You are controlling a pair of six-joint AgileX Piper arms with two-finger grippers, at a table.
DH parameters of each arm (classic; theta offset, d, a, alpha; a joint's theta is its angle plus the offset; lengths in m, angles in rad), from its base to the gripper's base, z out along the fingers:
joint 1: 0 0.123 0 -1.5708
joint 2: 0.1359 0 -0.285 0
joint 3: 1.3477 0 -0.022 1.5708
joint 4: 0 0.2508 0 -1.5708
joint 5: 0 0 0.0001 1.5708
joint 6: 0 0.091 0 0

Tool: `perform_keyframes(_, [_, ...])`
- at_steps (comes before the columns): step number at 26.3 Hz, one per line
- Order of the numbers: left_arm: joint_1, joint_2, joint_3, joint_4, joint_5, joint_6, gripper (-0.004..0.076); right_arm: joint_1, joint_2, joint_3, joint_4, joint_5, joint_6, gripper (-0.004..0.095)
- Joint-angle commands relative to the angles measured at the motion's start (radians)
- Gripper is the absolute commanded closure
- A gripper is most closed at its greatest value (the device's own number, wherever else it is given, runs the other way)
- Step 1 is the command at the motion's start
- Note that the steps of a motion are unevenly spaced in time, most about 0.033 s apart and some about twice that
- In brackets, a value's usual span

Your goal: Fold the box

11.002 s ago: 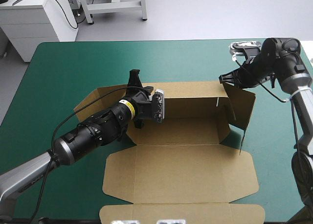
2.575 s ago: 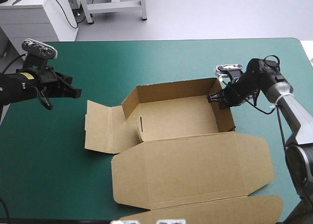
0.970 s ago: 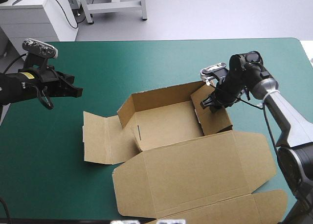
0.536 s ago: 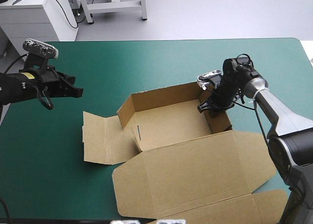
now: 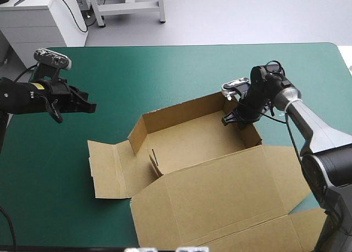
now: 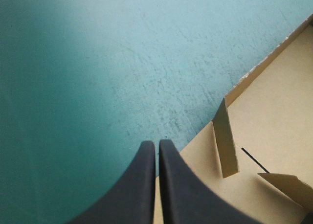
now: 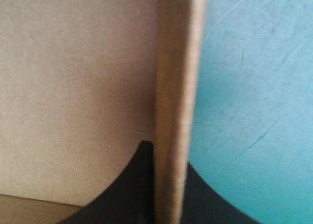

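Note:
The brown box [image 5: 192, 142] stands as an open tray mid-table, far and right walls raised, with its lid [image 5: 220, 191] flat toward the near edge. A left flap [image 5: 107, 169] lies flat, and a small tab [image 5: 155, 165] stands beside it. My right gripper [image 5: 226, 120] is at the far right corner, shut on the box wall [image 7: 176, 87], whose edge runs between the black fingers [image 7: 144, 158]. My left gripper [image 5: 91, 105] hovers over the cover, left of the box, shut with nothing held. In the left wrist view the left gripper [image 6: 157, 146] points at the cover beside the box.
The lid's front flap [image 5: 258, 235] reaches the table's near edge at the right. The teal-green cover [image 5: 165, 70] runs wide from the box to the far edge. The left arm sits close to the table's left edge.
The box has swung, its left end sliding toward the near left. My right gripper stays at the far right corner. The left gripper has edged right and a little nearer.

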Motion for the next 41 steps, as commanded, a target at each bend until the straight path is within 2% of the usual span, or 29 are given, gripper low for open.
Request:
perform_keyframes(1, [0.001, -0.011, -0.022, -0.025, -0.044, -0.017, 0.0717, -0.002, -0.086, -0.035, -0.001, 0.045, -0.02, 0.0922])
perform_keyframes(6, [0.001, -0.009, -0.022, 0.008, -0.057, -0.033, 0.0717, -0.011, -0.252, -0.039, -0.021, 0.045, -0.02, 0.0928])
perform_keyframes(10, [0.001, -0.009, -0.022, 0.255, -0.082, -0.171, 0.0717, -0.05, -0.411, -0.039, -0.044, 0.045, 0.021, 0.0928])
perform_keyframes(12, [0.003, -0.009, -0.022, 0.322, -0.078, -0.188, 0.0717, -0.081, -0.478, -0.039, -0.043, 0.045, 0.02, 0.0928])
perform_keyframes(17, [0.023, -0.009, 0.008, 0.329, -0.075, -0.192, 0.0717, -0.152, -0.552, -0.039, -0.043, 0.045, 0.02, 0.0927])
perform_keyframes(21, [0.023, -0.009, 0.086, 0.314, -0.126, -0.202, 0.0717, -0.212, -0.577, -0.039, -0.036, 0.045, 0.017, 0.0928])
perform_keyframes(25, [0.021, -0.003, 0.199, 0.217, -0.236, -0.2, 0.0717, -0.242, -0.583, -0.039, -0.005, 0.038, 0.014, 0.0928])
perform_keyframes(33, [0.021, 0.05, 0.383, -0.062, -0.4, -0.067, 0.0717, -0.248, -0.583, -0.039, 0.121, 0.002, -0.011, 0.0928])
perform_keyframes(36, [0.021, 0.067, 0.405, -0.203, -0.41, 0.04, 0.0717, -0.248, -0.583, -0.039, 0.14, -0.013, -0.011, 0.0928])
perform_keyframes(41, [0.021, 0.078, 0.405, -0.507, -0.34, 0.22, 0.0717, -0.248, -0.583, -0.039, 0.146, -0.028, -0.011, 0.0928])
